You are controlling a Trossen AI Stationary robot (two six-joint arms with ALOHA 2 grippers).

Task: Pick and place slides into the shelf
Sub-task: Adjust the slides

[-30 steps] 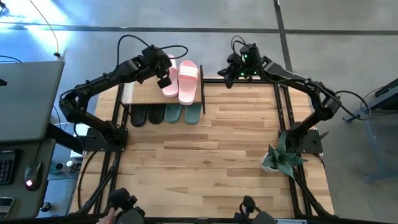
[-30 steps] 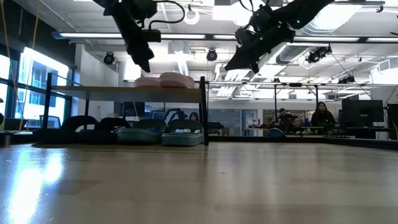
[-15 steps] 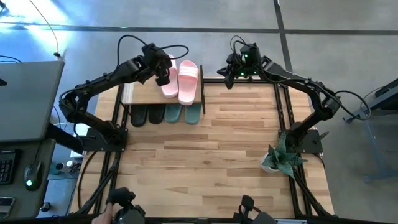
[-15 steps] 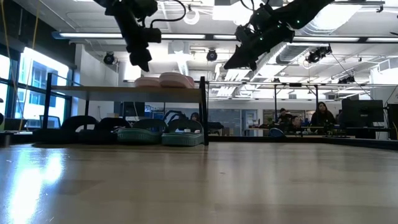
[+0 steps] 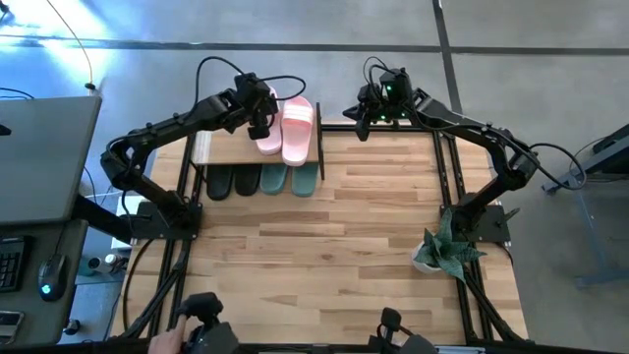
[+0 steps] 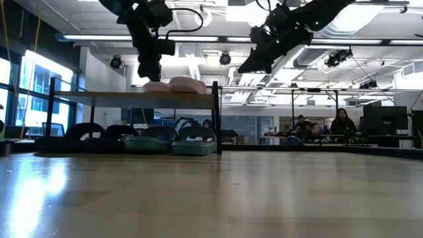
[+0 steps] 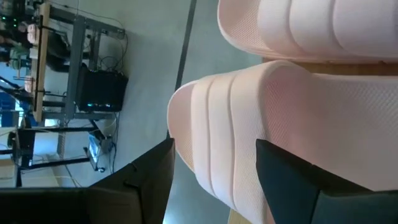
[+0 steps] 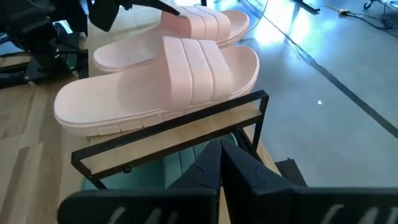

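Note:
The shelf point(image 5: 221, 147) stands at the table's far left. A pale pink pair of slides lies sole-down on its top board: the left slide point(image 5: 268, 126) and the right slide point(image 5: 298, 128). Below, a black pair point(image 5: 231, 181) and a green pair point(image 5: 291, 179) rest on the lower level. My left gripper point(image 5: 260, 118) point(image 6: 149, 74) points down over the left pink slide, open, with that slide's strap between its fingers point(image 7: 214, 146). My right gripper point(image 5: 366, 122) point(image 8: 221, 163) hangs shut in the air off the shelf's right end. My left gripper comes from above with one finger point(image 7: 152, 177) on each side of the left pink slide's ribbed strap point(image 7: 214, 134). Whether the fingers touch the strap I cannot tell. The slide lies flat on the shelf's top board.
A potted plant point(image 5: 444, 251) stands near the table's right edge. The wide wooden tabletop point(image 5: 324, 251) lies bare in front of the shelf. A grey desk with a keyboard point(image 5: 39, 167) is off the table's left side. People sit in the room behind point(image 6: 344, 122).
My left gripper has turned a little and still points down at a slant over the left pink slide, and has shifted a little toward the far edge. In the low view its fingers show wider apart than before. The pink slides lie where they were.

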